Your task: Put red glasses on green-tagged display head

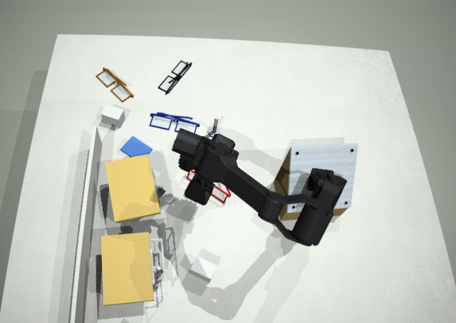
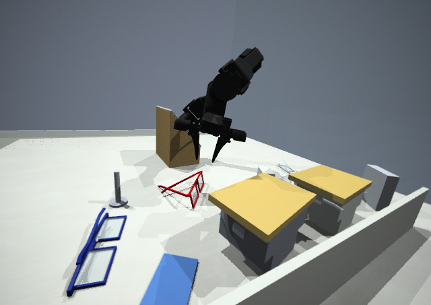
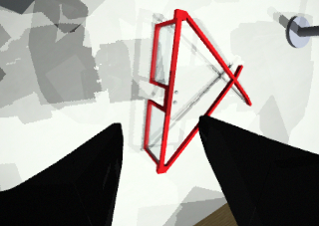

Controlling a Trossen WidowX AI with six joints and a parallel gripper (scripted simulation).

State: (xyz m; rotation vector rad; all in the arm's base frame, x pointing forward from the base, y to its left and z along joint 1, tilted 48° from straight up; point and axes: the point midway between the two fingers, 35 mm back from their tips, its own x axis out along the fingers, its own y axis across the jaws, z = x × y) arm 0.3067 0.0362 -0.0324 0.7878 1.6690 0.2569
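Note:
The red glasses [image 1: 229,194] [image 2: 189,194] [image 3: 170,87] stand on the table with lenses down and temples spread, crossing near their ends. My gripper [image 2: 205,160] [image 3: 161,126] is partly open and empty above them. In the wrist view its right fingertip overlaps one temple, with the front bar showing between the fingers. In the top view the arm hides the fingertips and part of the glasses. Two display heads with yellow tops, one nearer the blue piece [image 1: 132,188] [image 2: 262,204] and one farther [image 1: 127,268] [image 2: 330,183], stand by the wall. No green tag is visible.
Blue glasses [image 1: 174,119] [image 2: 79,256] and a peg stand [image 1: 216,122] [image 2: 117,190] lie near the red glasses. A blue piece [image 1: 136,146] [image 2: 170,281], a low wall [image 1: 86,187] [image 2: 330,249] and a white block [image 1: 203,268] are near the heads.

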